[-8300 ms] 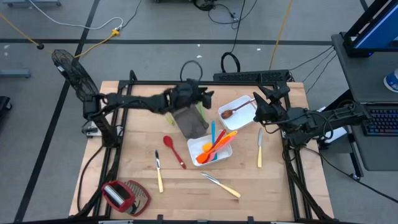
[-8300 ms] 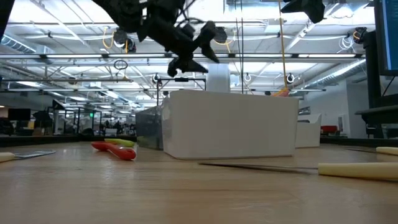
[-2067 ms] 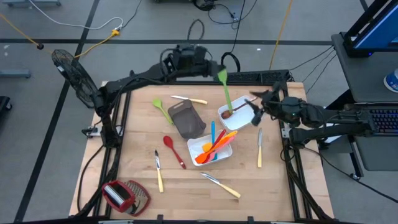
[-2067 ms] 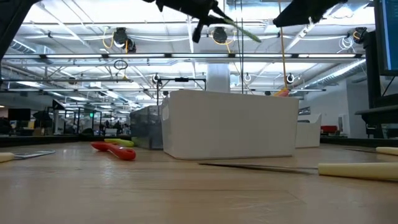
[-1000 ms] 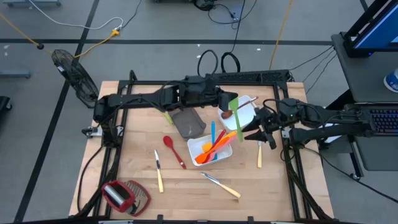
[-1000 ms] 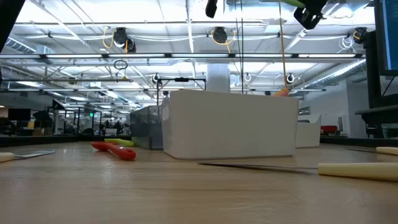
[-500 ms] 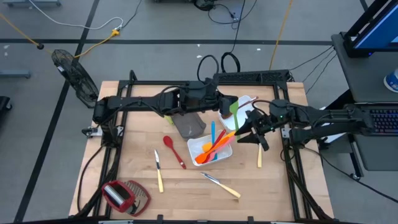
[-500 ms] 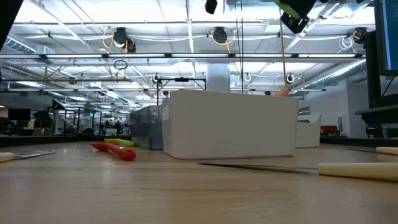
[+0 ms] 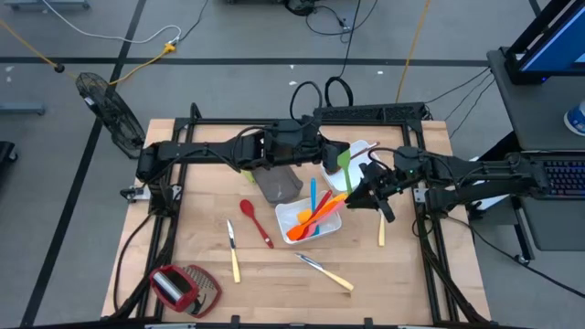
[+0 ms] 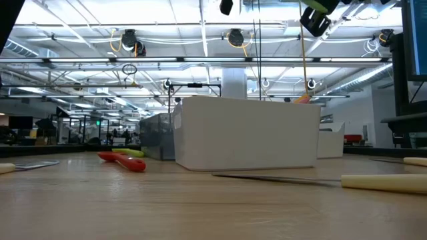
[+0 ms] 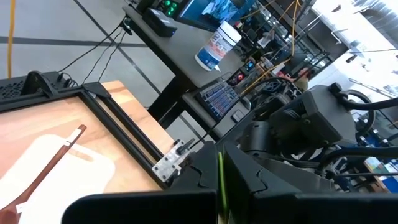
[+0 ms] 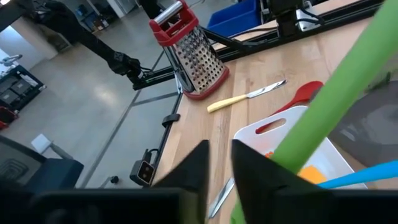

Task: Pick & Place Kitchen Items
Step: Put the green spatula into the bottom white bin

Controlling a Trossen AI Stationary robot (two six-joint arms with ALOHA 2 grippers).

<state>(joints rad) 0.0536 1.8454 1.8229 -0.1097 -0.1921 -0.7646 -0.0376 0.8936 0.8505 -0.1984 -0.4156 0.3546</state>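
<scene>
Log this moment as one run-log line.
phase: likely handover, mid-air | left gripper: shut on green spatula | right gripper: at the spatula's handle, grip unclear

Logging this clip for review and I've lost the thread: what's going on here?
It looks like a handover in mid-air. The left pincer is shut on a green spatula, held up over the far-right part of the table. The right pincer is right at the spatula's handle, though a firm grip can't be confirmed. Just below, a white tray holds several colourful utensils. A red spoon and some cutlery lie loose on the table.
</scene>
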